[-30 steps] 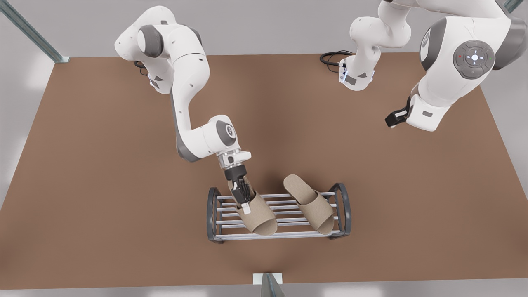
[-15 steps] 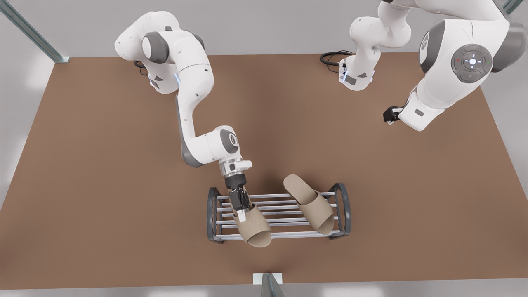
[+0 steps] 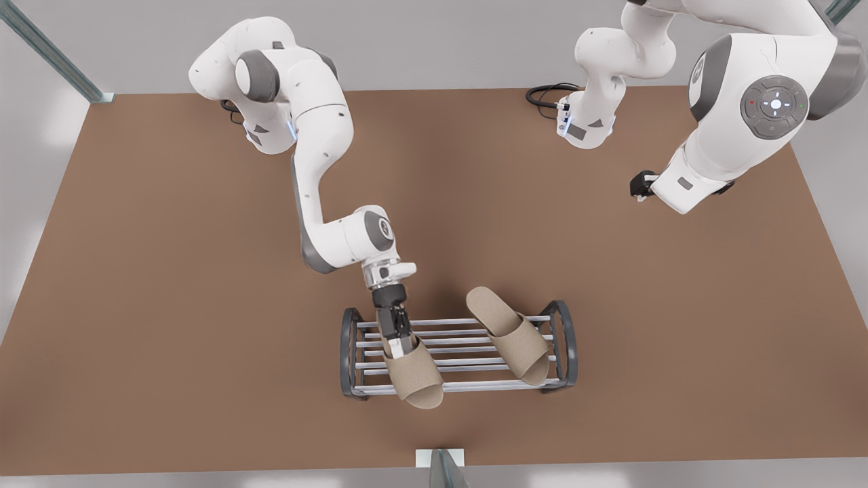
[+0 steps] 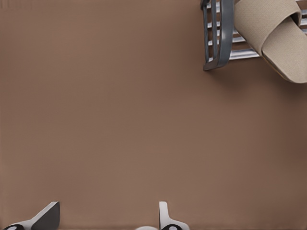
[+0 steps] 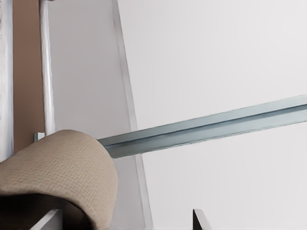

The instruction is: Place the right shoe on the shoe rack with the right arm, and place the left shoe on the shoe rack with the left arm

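Two slippers (image 3: 412,378) (image 3: 508,333), one shoe rack (image 3: 352,356), two arms (image 3: 319,176) (image 3: 739,102)

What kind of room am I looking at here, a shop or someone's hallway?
Neither, most likely: it looks like a computer-rendered robot test bench. Two white robot arms stand at a bare brown table, metal framing rails edge it, and the only furnishing is a small shoe rack with two tan slippers.

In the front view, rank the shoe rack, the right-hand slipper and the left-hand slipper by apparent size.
1. Shoe rack, widest by far.
2-3. Right-hand slipper and left-hand slipper: look about alike; the right gripper covers the left-hand one's heel, so no ranking.
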### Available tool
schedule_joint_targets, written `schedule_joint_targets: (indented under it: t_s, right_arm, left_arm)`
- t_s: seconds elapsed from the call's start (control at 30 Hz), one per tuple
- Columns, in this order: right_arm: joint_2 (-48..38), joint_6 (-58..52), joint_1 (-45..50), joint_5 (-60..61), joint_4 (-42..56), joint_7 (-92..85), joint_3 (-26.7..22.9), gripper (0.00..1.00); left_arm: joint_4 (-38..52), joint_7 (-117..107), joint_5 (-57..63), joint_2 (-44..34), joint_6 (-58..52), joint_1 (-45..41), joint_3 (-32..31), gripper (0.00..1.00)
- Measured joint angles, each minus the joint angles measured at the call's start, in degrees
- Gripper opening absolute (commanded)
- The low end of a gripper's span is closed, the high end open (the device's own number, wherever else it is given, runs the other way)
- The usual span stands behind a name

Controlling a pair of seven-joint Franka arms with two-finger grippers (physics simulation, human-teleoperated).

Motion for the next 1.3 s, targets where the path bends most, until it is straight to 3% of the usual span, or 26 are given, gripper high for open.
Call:
schedule_joint_targets:
  t_s: [0.43,0.53,0.7,0.77,0.87,1.0,1.07,1.13,1.2,1.3]
  right_arm:
    - [-8.72,1.80,3.27,-0.53,-12.08,-0.19,-0.05,1.00]
    - [-17.12,2.73,4.86,-0.80,-18.87,-0.43,-0.09,1.00]
    - [-32.55,11.47,1.83,0.72,-21.66,1.21,-3.64,1.00]
    - [-36.22,11.44,-0.91,13.12,-24.83,1.00,-3.60,1.00]
    - [-42.45,4.49,-2.96,41.22,-30.88,-6.95,-2.75,1.00]
    - [-45.83,-24.86,-5.78,94.40,-21.94,-24.14,-2.73,1.00]
    - [-46.46,-39.87,-12.69,110.21,-20.00,-31.86,-2.51,1.00]
    - [-47.36,-51.18,-33.99,119.22,-19.35,-38.70,13.93,1.00]
    - [-48.01,-58.68,-48.40,124.05,-19.51,-44.67,25.69,1.00]
    - [-46.84,-64.16,-53.10,127.86,-18.71,-52.48,30.53,1.00]
  left_arm:
    - [0.00,2.24,0.00,0.03,-0.26,-0.01,-0.04,1.00]
    - [0.00,2.58,0.00,-0.04,-0.27,0.00,-0.04,1.00]
    - [-0.05,3.08,0.00,-0.73,-0.24,-0.01,-0.06,1.00]
    - [-0.89,3.24,-0.02,-1.45,-0.20,-0.01,-0.06,1.00]
    - [-1.26,3.47,-0.06,-1.78,-0.17,0.00,-0.06,1.00]
    - [-1.31,3.77,-0.08,-1.90,-0.14,-0.01,-0.06,1.00]
    - [-1.32,3.87,-0.08,-1.91,-0.13,-0.01,-0.06,1.00]
    - [-1.32,3.96,-0.08,-1.94,-0.15,-0.01,-0.06,1.00]
    - [-1.32,4.04,-0.08,-1.99,-0.17,-0.01,-0.06,1.00]
    - [-1.64,4.14,-0.08,-2.27,-0.18,-0.01,-0.06,1.00]
